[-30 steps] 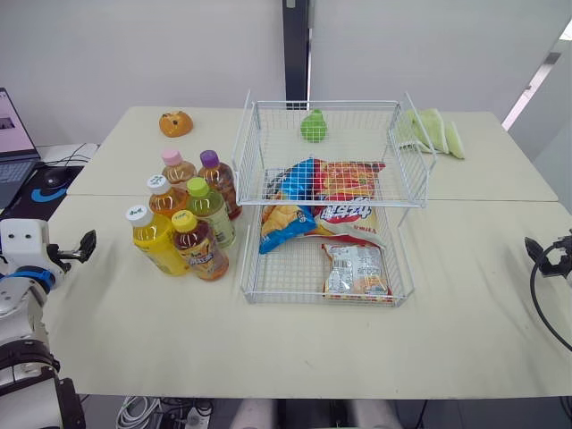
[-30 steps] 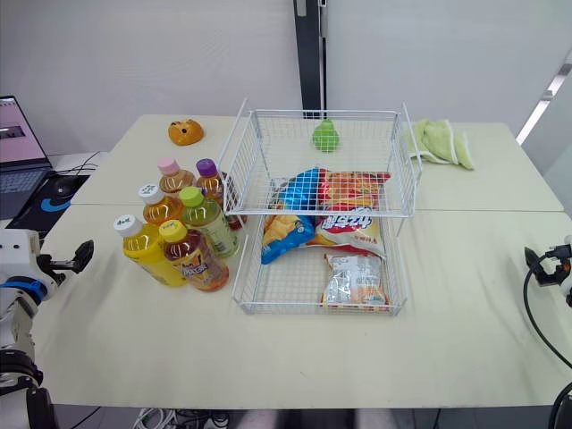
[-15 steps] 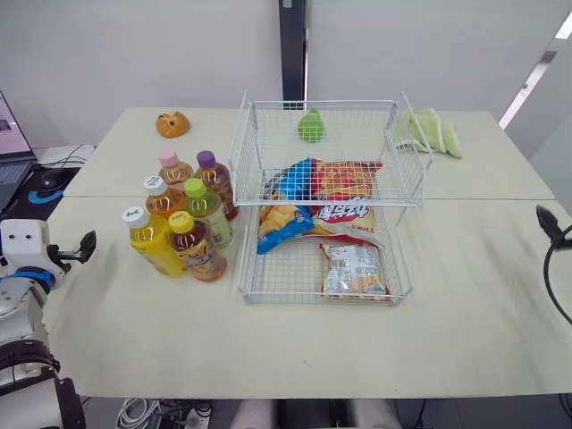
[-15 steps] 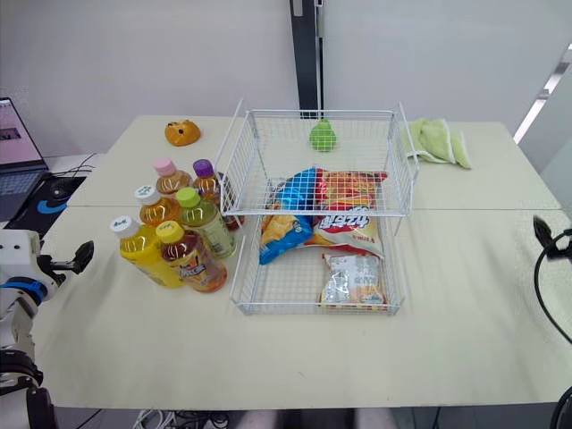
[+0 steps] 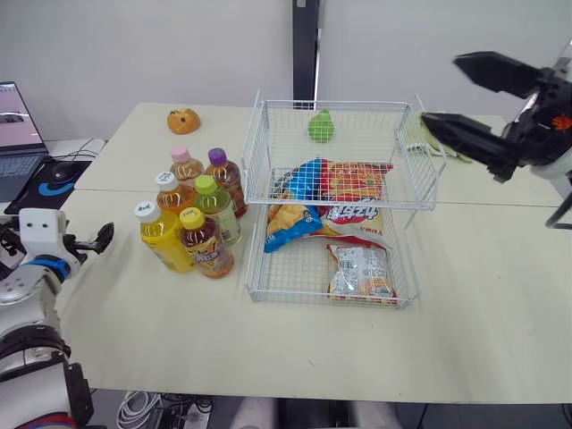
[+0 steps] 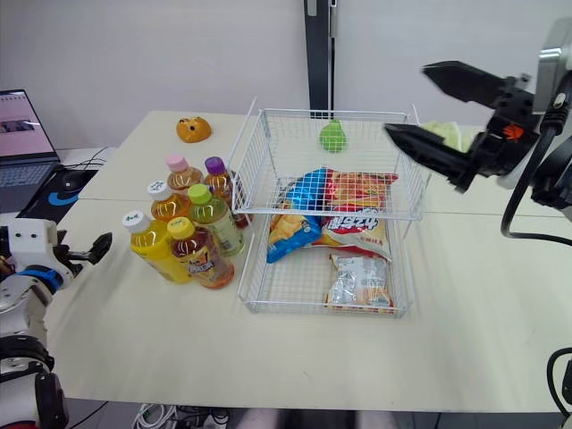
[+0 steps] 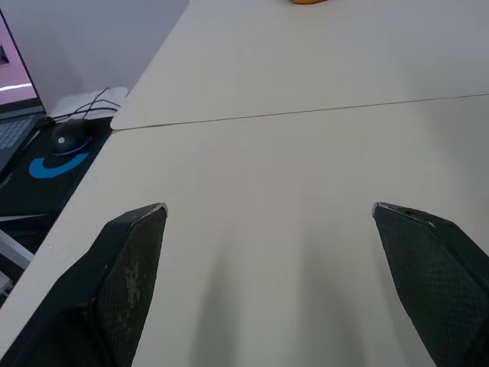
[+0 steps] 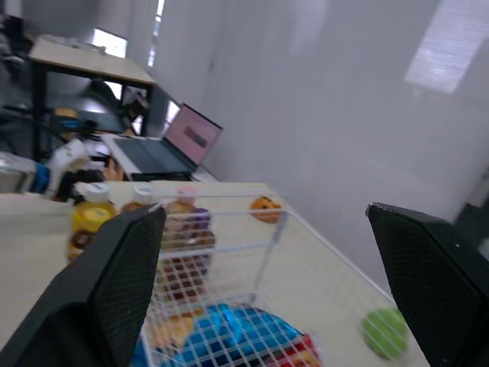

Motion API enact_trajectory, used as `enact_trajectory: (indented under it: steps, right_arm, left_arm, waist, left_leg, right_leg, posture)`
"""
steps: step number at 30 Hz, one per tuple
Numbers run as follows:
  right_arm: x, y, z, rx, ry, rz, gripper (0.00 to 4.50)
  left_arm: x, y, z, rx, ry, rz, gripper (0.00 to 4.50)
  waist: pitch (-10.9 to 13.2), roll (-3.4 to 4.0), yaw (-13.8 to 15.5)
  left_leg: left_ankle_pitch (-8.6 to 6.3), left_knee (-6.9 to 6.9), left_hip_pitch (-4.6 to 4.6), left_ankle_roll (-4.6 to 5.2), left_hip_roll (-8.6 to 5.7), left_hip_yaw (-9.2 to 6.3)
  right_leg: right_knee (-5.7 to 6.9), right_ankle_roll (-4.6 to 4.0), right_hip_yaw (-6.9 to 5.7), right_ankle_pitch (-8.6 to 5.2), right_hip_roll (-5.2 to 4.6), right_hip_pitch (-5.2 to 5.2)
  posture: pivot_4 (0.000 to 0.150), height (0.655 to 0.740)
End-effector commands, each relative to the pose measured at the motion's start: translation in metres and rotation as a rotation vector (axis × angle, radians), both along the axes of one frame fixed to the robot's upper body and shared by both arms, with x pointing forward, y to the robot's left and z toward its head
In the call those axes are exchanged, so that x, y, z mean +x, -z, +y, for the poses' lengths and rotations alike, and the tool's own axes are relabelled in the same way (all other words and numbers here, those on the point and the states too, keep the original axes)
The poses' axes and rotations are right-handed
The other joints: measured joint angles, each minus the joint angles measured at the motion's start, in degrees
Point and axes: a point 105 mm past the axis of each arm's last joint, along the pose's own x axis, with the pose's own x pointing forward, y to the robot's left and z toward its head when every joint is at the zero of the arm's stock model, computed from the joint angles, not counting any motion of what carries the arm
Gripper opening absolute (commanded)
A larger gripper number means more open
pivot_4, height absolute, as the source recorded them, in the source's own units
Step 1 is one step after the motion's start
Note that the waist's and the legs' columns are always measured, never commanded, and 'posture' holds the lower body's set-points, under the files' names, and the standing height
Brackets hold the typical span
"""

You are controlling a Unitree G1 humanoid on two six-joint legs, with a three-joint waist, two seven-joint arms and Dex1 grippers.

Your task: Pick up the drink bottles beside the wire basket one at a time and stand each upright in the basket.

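Several drink bottles stand upright in a cluster left of the white wire basket: a yellow one, an amber one with a yellow cap, and a purple-capped one nearest the basket. Snack bags lie inside the basket. My right gripper is raised in the air above the basket's far right corner, open and empty, its fingers pointing left. My left gripper is open and empty, low over the table near its left edge, well left of the bottles.
At the basket's far end sits a green pear-shaped thing. An orange toy lies at the table's far left, and a green cloth at the far right behind my right gripper. A laptop and mouse are off the table's left side.
My right arm has swung up from low at the table's right edge to high beside the basket's far right corner. The head view has shifted slightly. The left gripper and bottles are unchanged.
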Motion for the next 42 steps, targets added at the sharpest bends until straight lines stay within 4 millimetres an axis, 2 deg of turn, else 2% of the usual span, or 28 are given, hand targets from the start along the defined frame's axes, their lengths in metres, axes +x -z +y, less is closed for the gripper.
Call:
enact_trajectory:
  steps: [1, 4, 8, 13, 18, 21, 26, 30, 35, 39, 42]
  right_arm:
    - [-0.009, 0.013, 0.007, 0.011, 0.000, 0.008, 4.50]
    - [-0.021, 0.022, 0.014, -0.005, -0.090, 0.071, 4.50]
    - [-0.041, 0.023, 0.021, 0.019, -0.260, 0.140, 4.50]
    - [-0.047, 0.026, 0.027, 0.009, -0.369, 0.204, 4.50]
    - [-0.042, 0.025, 0.033, 0.004, -0.441, 0.208, 4.50]
    - [-0.035, 0.025, 0.036, 0.004, -0.473, 0.203, 4.50]
    - [-0.022, 0.030, 0.042, -0.021, -0.535, 0.215, 4.50]
    - [-0.008, 0.035, 0.047, -0.036, -0.583, 0.214, 4.50]
    - [0.010, 0.035, 0.052, -0.032, -0.617, 0.202, 4.50]
    - [0.017, 0.037, 0.054, -0.039, -0.644, 0.206, 4.50]
    - [0.020, 0.035, 0.057, -0.040, -0.655, 0.199, 4.50]
  left_arm:
    - [0.003, -0.014, 0.002, 0.031, -0.005, -0.039, 4.49]
    - [0.003, -0.013, 0.001, 0.035, 0.009, -0.031, 4.49]
    - [0.002, -0.016, 0.003, 0.042, 0.014, -0.029, 4.49]
    - [0.000, -0.022, 0.003, 0.035, 0.032, -0.049, 4.49]
    - [-0.016, -0.026, 0.005, -0.042, 0.080, -0.090, 4.49]
    - [-0.037, -0.038, 0.003, -0.112, 0.141, -0.168, 4.49]
    - [-0.095, -0.050, -0.007, -0.087, 0.136, -0.227, 4.49]
    - [-0.148, -0.049, -0.031, -0.099, 0.087, -0.236, 4.49]
    - [-0.199, -0.051, -0.064, -0.119, 0.052, -0.223, 4.49]
    - [-0.218, -0.055, -0.091, -0.148, 0.062, -0.207, 4.49]
    - [-0.209, -0.062, -0.104, -0.141, 0.087, -0.225, 4.49]
  waist:
    - [-0.2, -0.25, 0.0]
    - [-0.2, -0.25, -0.1]
    - [-0.2, -0.25, -0.2]
    - [-0.2, -0.26, -0.2]
    - [-0.2, -0.26, -0.9]
    - [-0.2, -0.25, -1.6]
    - [-0.1, -0.19, -2.1]
    - [-0.1, -0.14, -1.8]
    - [-0.1, -0.14, -0.9]
    - [0.0, -0.06, -0.4]
    - [0.1, 0.12, -0.2]
  left_leg:
    - [0.00, -0.01, -0.02, 0.00, 0.00, -0.02]
    - [-0.02, 0.06, -0.05, 0.04, -0.06, 0.08]
    - [-0.02, 0.04, 0.00, 0.06, -0.04, 0.07]
    - [-0.03, 0.04, 0.00, 0.06, -0.04, 0.06]
    - [-0.03, 0.03, 0.01, 0.07, -0.03, 0.06]
    - [-0.03, 0.02, 0.00, 0.07, -0.02, 0.06]
    - [-0.03, -0.02, 0.02, 0.06, 0.01, 0.07]
    - [-0.07, -0.02, 0.07, 0.11, 0.00, 0.12]
    - [-0.07, -0.01, 0.17, 0.12, 0.01, 0.11]
    - [-0.07, -0.01, 0.25, 0.13, 0.01, 0.12]
    - [-0.07, -0.01, 0.30, 0.13, 0.01, 0.11]
  right_leg:
    - [-0.02, 0.00, -0.02, 0.00, 0.00, 0.00]
    - [0.00, 0.00, 0.07, 0.00, -0.06, -0.02]
    - [0.03, 0.00, 0.04, 0.00, -0.06, -0.02]
    - [0.03, 0.00, 0.03, 0.00, -0.06, -0.01]
    - [0.02, 0.00, 0.03, 0.00, -0.06, -0.02]
    - [0.00, 0.00, 0.05, 0.00, -0.06, -0.02]
    - [-0.07, -0.01, 0.05, -0.01, -0.06, -0.01]
    - [-0.12, -0.01, 0.08, -0.01, -0.08, 0.07]
    - [-0.06, -0.02, 0.03, -0.01, -0.09, 0.14]
    - [-0.14, -0.05, 0.00, -0.04, -0.13, 0.27]
    - [-0.15, -0.09, -0.06, -0.06, -0.13, 0.34]
  posture:
    - [0.150, 0.7400]
    - [0.150, 0.7400]
    - [0.150, 0.7400]
    - [0.150, 0.7400]
    - [0.150, 0.7400]
    - [0.150, 0.7400]
    - [0.150, 0.7400]
    - [0.150, 0.7400]
    - [0.150, 0.7400]
    - [0.150, 0.7400]
    - [0.150, 0.7400]
